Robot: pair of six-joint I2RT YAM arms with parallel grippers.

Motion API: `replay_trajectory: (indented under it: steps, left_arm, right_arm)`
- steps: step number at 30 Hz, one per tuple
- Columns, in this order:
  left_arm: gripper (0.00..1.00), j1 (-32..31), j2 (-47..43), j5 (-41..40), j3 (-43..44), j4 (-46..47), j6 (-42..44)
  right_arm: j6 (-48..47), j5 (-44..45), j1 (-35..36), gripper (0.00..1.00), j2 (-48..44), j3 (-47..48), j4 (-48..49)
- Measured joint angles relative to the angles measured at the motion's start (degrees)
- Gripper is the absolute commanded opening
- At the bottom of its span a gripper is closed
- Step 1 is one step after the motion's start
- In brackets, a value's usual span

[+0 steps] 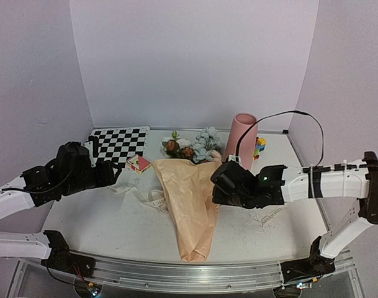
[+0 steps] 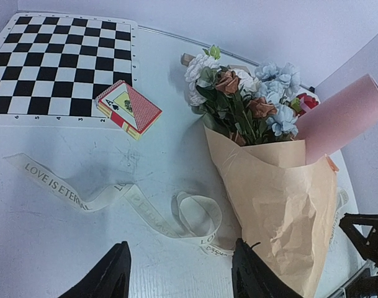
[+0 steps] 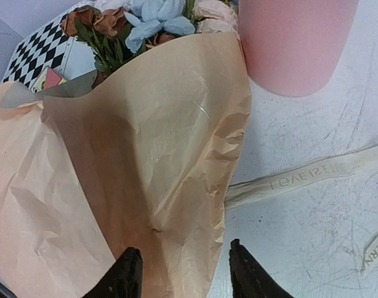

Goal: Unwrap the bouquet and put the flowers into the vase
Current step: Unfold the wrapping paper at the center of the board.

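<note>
The bouquet paper [image 2: 282, 205] is crinkled, matt peach kraft; the vase [image 1: 241, 139] smooth, matt pink; the ribbon [image 2: 58, 185] soft printed cream cloth; the table [image 2: 52, 248] scuffed white.

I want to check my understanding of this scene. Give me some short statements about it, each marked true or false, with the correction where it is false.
1. The ribbon lies untied on the table, no longer around the bouquet. True.
2. The flowers stand in the vase. False: they are in the paper cone, which lies on the table.
3. The vase stands upright. True.
4. The left fingers grip the ribbon. False: they are apart, with nothing between them.
</note>
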Motion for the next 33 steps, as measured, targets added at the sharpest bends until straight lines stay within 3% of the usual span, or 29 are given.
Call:
replay_trajectory:
  steps: [2,7,15,20,25,33]
  left_arm:
    - [0.56,0.0,0.0,-0.02,0.0,-0.01,-0.34]
    - [0.56,0.0,0.0,-0.02,0.01,-0.02,-0.75]
    - [0.57,0.0,0.03,-0.02,0.37,-0.31,-0.75]
    - [0.57,0.0,0.77,0.01,1.4,-0.31,-0.75]
    - [0.57,0.0,5.08,1.18,2.25,-0.31,-0.72]
    - [0.57,0.0,11.21,2.96,3.92,-0.45,-0.67]
  right_arm:
    - [-0.89,-1.06,-0.01,0.16,2.78,2.29,-0.95]
    - [-7.85,-8.24,1.1,0.21,12.05,9.37,2.66]
    - [-19.79,-25.72,8.5,0.26,20.61,17.5,15.68]
    - [-25.01,-31.36,12.28,0.3,22.73,21.45,19.92]
    - [-25.82,-27.65,12.5,0.33,21.12,18.47,20.67]
    - [-21.23,-9.22,11.74,0.32,13.62,12.33,15.33]
